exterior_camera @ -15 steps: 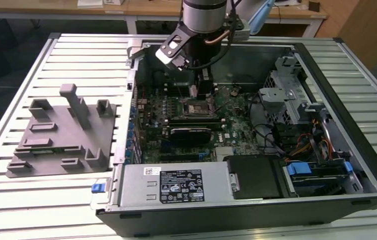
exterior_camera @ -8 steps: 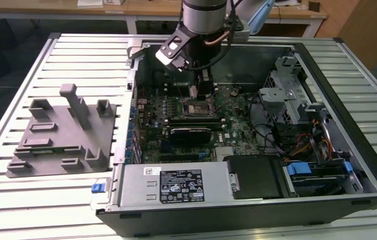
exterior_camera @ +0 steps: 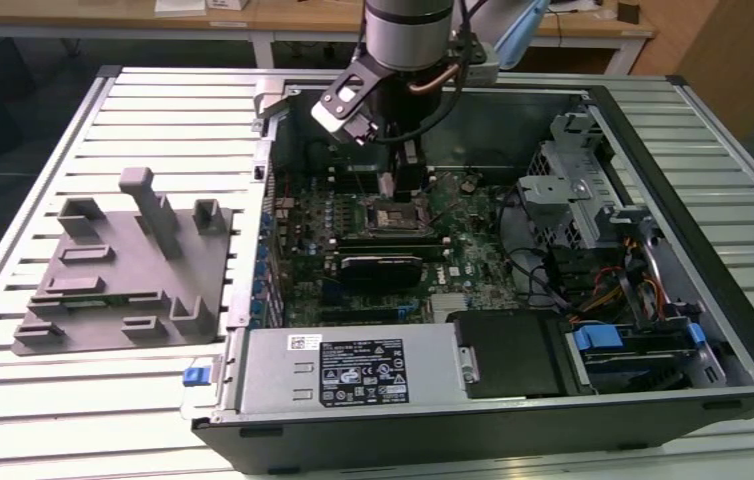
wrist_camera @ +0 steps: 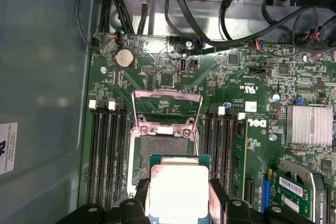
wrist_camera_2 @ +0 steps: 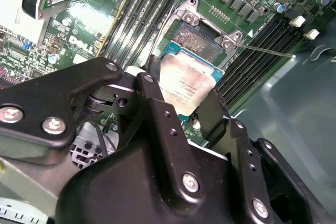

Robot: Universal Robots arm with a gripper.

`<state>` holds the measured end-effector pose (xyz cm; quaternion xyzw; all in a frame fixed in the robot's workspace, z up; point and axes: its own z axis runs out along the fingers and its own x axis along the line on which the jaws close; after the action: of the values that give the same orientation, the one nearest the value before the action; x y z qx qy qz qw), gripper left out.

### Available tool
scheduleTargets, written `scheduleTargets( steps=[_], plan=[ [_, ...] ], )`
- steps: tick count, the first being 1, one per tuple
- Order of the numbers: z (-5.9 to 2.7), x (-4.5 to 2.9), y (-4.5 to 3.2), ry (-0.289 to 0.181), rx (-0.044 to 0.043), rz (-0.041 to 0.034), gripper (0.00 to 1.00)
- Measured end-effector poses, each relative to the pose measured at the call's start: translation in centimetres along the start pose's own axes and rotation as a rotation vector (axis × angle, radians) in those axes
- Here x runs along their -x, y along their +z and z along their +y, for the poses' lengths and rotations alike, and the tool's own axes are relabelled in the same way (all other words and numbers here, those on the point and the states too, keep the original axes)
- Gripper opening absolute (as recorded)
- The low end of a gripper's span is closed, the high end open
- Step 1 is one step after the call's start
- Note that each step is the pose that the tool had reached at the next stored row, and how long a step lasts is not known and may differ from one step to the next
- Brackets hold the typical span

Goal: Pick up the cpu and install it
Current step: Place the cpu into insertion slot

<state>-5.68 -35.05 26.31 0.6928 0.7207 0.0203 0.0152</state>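
- Exterior view: arm [exterior_camera: 411, 30] reaches down into the open computer case [exterior_camera: 484, 425]. The hand [exterior_camera: 385, 185] hangs just above the socket [exterior_camera: 399, 215] on the motherboard [exterior_camera: 471, 250]. Grey fixture [exterior_camera: 117, 290] lies on the counter [exterior_camera: 30, 400] at the exterior view's left, well apart from the hand. Pick-up judged done. What the hand carries and how its fingers stand are hard to make out from here
- Second wrist view: cpu [wrist_camera_2: 186, 85] is clamped between the two black fingers [wrist_camera_2: 152, 95], pale silver top towards the camera, green rim showing along one edge. It sits over the near edge of the socket [wrist_camera_2: 198, 40], which is open and bare, with its thin lever [wrist_camera_2: 265, 51] sticking out to the side. The cpu is held clear of the socket. The cpu's near part is hidden behind the hand's black body
- First wrist view: cpu [wrist_camera: 177, 190] is gripped on two opposite sides and overlaps only the near part of the socket [wrist_camera: 164, 150]. The retention frame [wrist_camera: 167, 109] stands raised and the contact field is exposed, with memory slots [wrist_camera: 107, 150] on either side. Judgement: install not finished, since the cpu is not seated square in the socket and the frame is not closed. The cpu's near edge is cut off at the picture's edge, and its notches and corner mark are too small to read, so alignment is unconfirmed
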Motion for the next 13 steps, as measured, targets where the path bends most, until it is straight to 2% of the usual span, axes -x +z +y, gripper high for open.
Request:
scheduleTargets(
  steps=[13],
  plan=[
    [0.13, 0.01, 0.63, 0.0, -0.0032, 0.0001, 0.53]
  ],
)
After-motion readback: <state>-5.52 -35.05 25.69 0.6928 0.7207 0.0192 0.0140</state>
